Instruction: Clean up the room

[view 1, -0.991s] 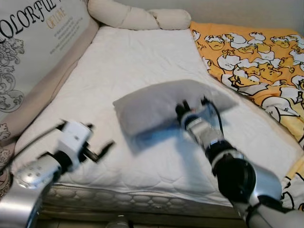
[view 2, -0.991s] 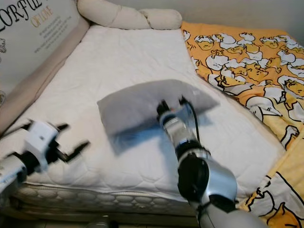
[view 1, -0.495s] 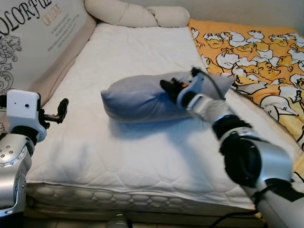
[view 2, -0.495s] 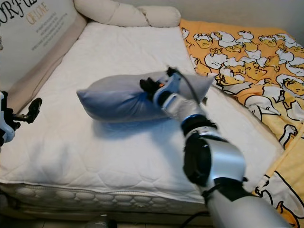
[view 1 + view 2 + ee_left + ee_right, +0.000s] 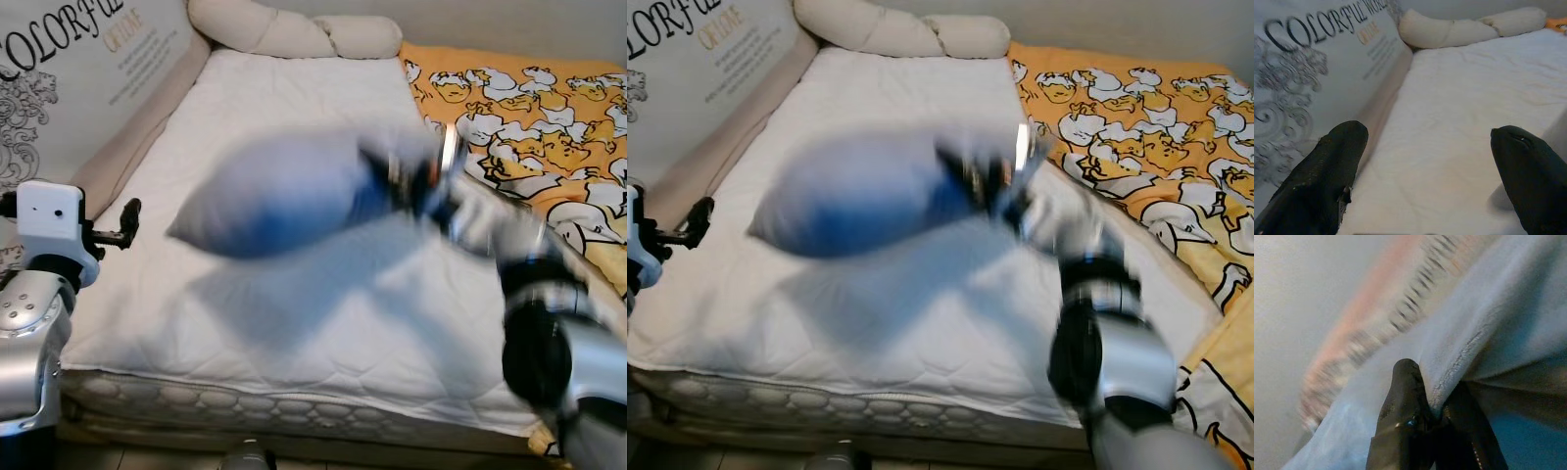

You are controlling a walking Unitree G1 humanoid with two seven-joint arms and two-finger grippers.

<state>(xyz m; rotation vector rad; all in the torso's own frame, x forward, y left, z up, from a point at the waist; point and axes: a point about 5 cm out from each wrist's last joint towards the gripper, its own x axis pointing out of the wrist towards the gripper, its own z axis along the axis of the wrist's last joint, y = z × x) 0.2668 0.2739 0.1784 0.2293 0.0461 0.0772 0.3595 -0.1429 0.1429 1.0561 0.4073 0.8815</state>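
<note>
Across the middle of the left eye view a blurred grey-blue pillow [image 5: 279, 196] hangs above the white mattress [image 5: 294, 323], held at its right end by the right gripper [image 5: 397, 181], while the left gripper [image 5: 122, 223] juts from its white wrist box at the left edge beside the lettered headboard panel [image 5: 69, 78], with cream bolsters [image 5: 294, 34] along the top and a yellow duck-print quilt [image 5: 529, 108] at the upper right. In the left wrist view the two black fingers [image 5: 1322, 181] stand wide apart with nothing between them, over bare mattress beside the panel. In the right wrist view the fingers [image 5: 1405, 401] are pinched together on the pillow's seamed edge.
</note>
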